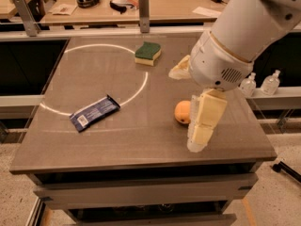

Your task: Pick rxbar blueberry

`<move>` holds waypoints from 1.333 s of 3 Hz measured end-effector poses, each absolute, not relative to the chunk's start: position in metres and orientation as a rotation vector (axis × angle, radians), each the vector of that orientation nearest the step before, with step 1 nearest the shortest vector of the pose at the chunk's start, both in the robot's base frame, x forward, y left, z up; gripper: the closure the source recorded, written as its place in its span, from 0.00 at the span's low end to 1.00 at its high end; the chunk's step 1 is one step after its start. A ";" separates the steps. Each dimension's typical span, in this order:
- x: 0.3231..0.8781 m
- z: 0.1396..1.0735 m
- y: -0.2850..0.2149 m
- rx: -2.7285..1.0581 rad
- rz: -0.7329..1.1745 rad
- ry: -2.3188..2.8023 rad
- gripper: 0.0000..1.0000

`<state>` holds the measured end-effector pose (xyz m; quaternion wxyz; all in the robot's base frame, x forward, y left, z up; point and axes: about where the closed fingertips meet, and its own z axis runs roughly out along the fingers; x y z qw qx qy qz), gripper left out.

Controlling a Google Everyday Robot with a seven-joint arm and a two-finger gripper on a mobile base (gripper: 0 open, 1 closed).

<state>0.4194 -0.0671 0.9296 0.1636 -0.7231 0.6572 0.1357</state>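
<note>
Bar: the rxbar blueberry (95, 113) was a flat, long rectangle in a dark blue wrapper.
Label: a white patch sat at its lower-left end.
Pose: it lay flat and slanted, its left end nearer the front edge.
Place: the left front of the table (141, 145), on the lower arc of the white ring (141, 79).
Hold: nothing gripped it.
Gripper: my gripper (197, 142) hung over the table's right front, well apart from it.
</note>
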 end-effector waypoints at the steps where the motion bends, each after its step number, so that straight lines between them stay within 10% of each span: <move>1: 0.424 0.933 -0.038 -2.114 0.418 1.748 0.00; 4: 0.440 0.935 -0.001 -2.146 0.359 1.615 0.00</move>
